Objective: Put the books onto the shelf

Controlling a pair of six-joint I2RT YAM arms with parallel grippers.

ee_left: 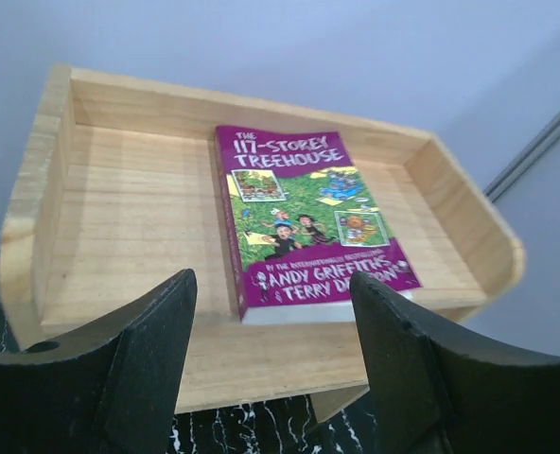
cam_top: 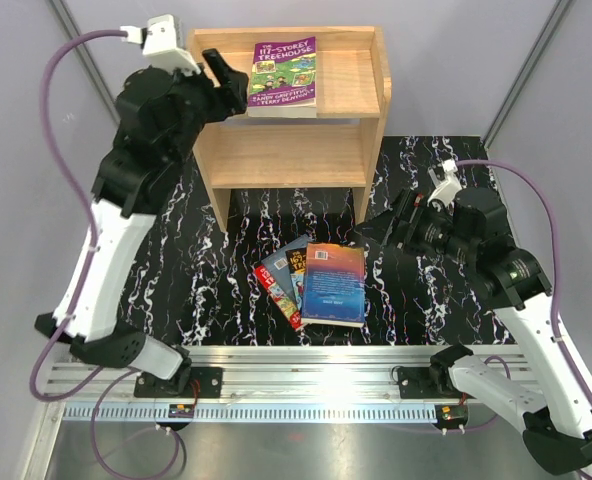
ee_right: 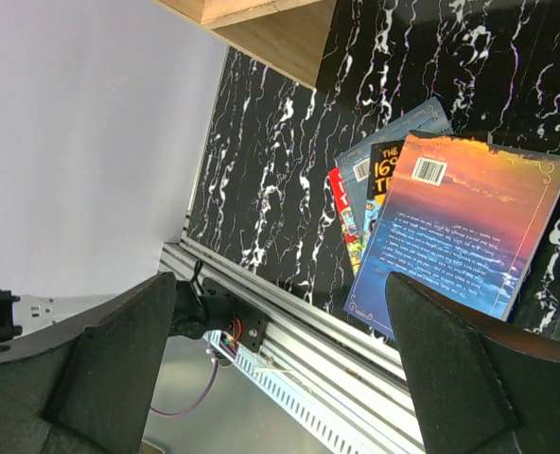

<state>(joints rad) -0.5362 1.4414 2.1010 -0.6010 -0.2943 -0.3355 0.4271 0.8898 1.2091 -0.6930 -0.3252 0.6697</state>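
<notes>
Purple book [cam_top: 283, 75] lying atop pale wooden shelf [cam_top: 356, 85]; left hand [cam_top: 231, 85], at its 9 o'clock, and right hand [ee_right: 280, 284] gaping empty.

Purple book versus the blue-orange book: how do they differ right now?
The purple book lies alone, front cover up, on the shelf top; the blue-orange book lies back cover up, barcode showing, on the table atop other books. Both lie flat, ungripped.

— Left arm [cam_top: 101, 262], right arm [cam_top: 541, 345]: long white links, rounded black joints and wrists.
— Cables [cam_top: 44, 110]?
— Purple, looping along each arm, base to wrist.
— Fingers [ee_left: 133, 374]?
— Black, matte, wedge-shaped. White camera block [cam_top: 166, 38] on the wrist; black bases [cam_top: 191, 380] bolted to a silver rail [cam_top: 316, 385].
</notes>
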